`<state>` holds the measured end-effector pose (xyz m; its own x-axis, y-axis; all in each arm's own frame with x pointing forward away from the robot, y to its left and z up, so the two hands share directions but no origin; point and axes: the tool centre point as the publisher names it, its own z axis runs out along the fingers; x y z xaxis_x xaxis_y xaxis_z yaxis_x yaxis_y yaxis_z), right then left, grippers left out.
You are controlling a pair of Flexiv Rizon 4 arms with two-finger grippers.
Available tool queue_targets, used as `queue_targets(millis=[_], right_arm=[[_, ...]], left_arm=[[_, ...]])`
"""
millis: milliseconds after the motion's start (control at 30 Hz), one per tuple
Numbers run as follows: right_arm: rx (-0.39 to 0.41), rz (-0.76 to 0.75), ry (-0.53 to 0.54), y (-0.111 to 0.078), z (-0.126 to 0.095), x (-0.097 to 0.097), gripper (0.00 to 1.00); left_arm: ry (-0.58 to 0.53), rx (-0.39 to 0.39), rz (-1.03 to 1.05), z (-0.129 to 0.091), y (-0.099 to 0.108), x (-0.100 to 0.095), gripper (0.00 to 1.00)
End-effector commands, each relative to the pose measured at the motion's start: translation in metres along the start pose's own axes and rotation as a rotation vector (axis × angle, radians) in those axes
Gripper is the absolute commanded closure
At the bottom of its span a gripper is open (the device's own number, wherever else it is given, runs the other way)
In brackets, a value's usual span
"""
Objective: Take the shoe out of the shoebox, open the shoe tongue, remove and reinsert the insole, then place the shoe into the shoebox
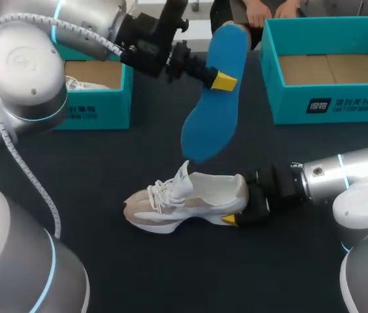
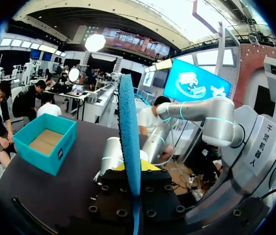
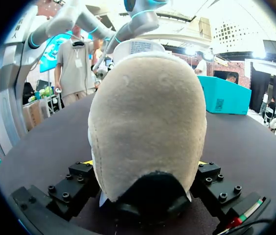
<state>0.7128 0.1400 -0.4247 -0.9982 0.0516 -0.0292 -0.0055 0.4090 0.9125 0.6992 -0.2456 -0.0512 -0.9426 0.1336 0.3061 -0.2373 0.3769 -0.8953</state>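
Head view – insole: the blue insole [image 1: 213,98] was up in the air over the middle of the table, tilted, with its low end hanging above the shoe.
Head view – left gripper: the left gripper [image 1: 222,79] was clamped on the insole near its upper half. One yellow tip sat on the near face and the other was hidden behind.
Head view – shoe: the white and beige shoe [image 1: 187,202] lay on its sole on the table, toe toward the left arm's side and tongue sticking up.
Head view – right gripper: the right gripper [image 1: 237,205] was pinching the shoe at the heel, down low by the table.
Head view – surface: dark table [image 1: 106,169], with the left shoebox [image 1: 99,104] and the right shoebox [image 1: 331,98] along the far edge, both teal. The right one showed a bare cardboard floor. The left one had something white inside, couldn't tell what.

Left wrist view – insole: seen edge-on, standing straight up between the left gripper's [image 2: 131,169] fingers, held tight.
Left wrist view – surface: the right shoebox [image 2: 47,142] sat off to one side on the dark table [image 2: 74,181], well apart from the gripper.

Right wrist view – shoe: the shoe's [image 3: 148,127] heel was jammed right between the right gripper's [image 3: 145,164] fingers, touching on both sides.
Right wrist view – surface: a teal shoebox [image 3: 223,95] sat beyond the shoe and off to one side on the table [image 3: 245,147]. Couldn't tell which box it was.
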Motion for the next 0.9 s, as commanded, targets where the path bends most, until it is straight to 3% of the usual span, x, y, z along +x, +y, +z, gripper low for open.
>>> queue_targets(millis=[33, 767, 900], right_arm=[[0.003, 0.0, -0.001, -0.001, 0.003, 0.001, 1.0], [0.003, 0.0, -0.001, -0.001, 0.003, 0.001, 1.0], [0.003, 0.0, -0.001, -0.001, 0.003, 0.001, 1.0]], left_arm=[[-0.006, 0.027, 0.001, -0.012, 0.007, 0.006, 1.0], [-0.006, 0.027, 0.001, -0.012, 0.007, 0.006, 1.0], [0.014, 0.087, -0.099, -0.013, -0.003, 0.027, 1.0]])
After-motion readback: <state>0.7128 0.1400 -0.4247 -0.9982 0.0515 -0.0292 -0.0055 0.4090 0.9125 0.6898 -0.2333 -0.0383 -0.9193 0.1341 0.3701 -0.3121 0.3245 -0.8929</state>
